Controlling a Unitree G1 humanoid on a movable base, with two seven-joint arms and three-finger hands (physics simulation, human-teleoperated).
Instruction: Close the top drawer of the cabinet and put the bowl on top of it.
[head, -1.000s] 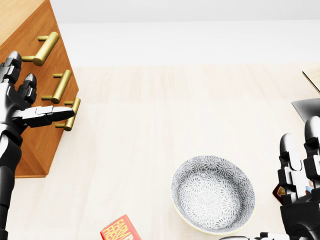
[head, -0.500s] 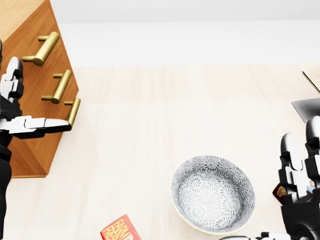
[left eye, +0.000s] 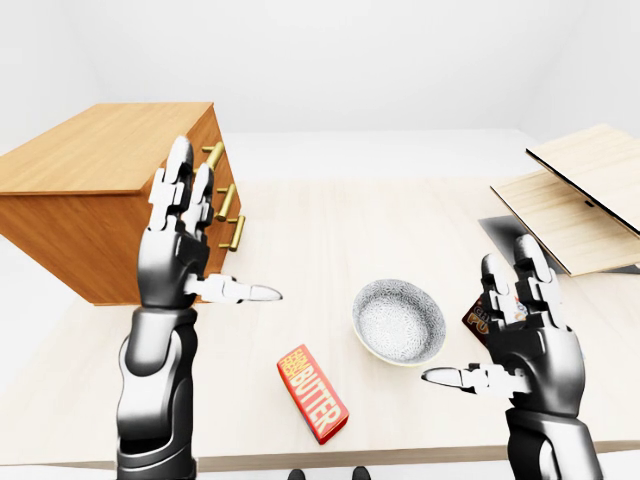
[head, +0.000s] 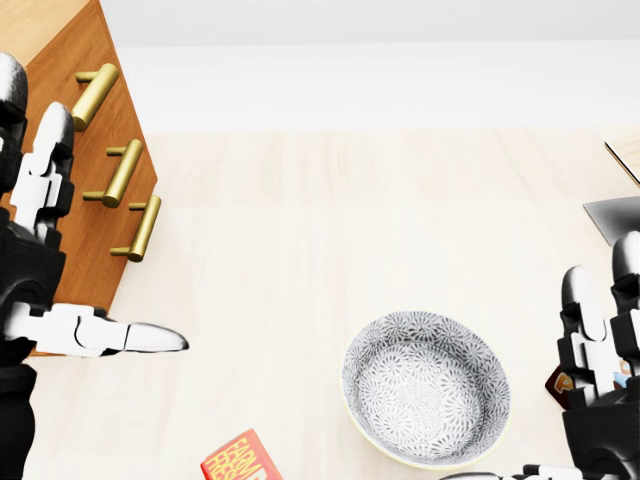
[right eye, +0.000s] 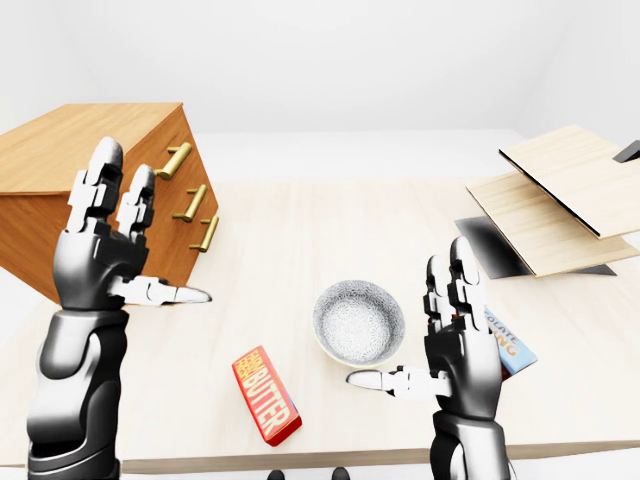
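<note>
Over the table (left eye: 300, 240), both hands spread, empty.

I see an orange-brown wood cabinet (left eye: 100, 190) at ten o'clock, its drawer handles (head: 126, 172) brass-gold. My hands, left (left eye: 185, 250) and right (right eye: 455, 350), are glossy black with silver-white finger segments. The bowl (head: 427, 388) near five o'clock in the head view is white with a dense grey floral speckle and a cream rim. The butter box (left eye: 312, 392) is red with white lettering. The table (head: 330, 230) is pale, faintly grained wood, and the boards (left eye: 575, 195) at two o'clock are light tan.
</note>
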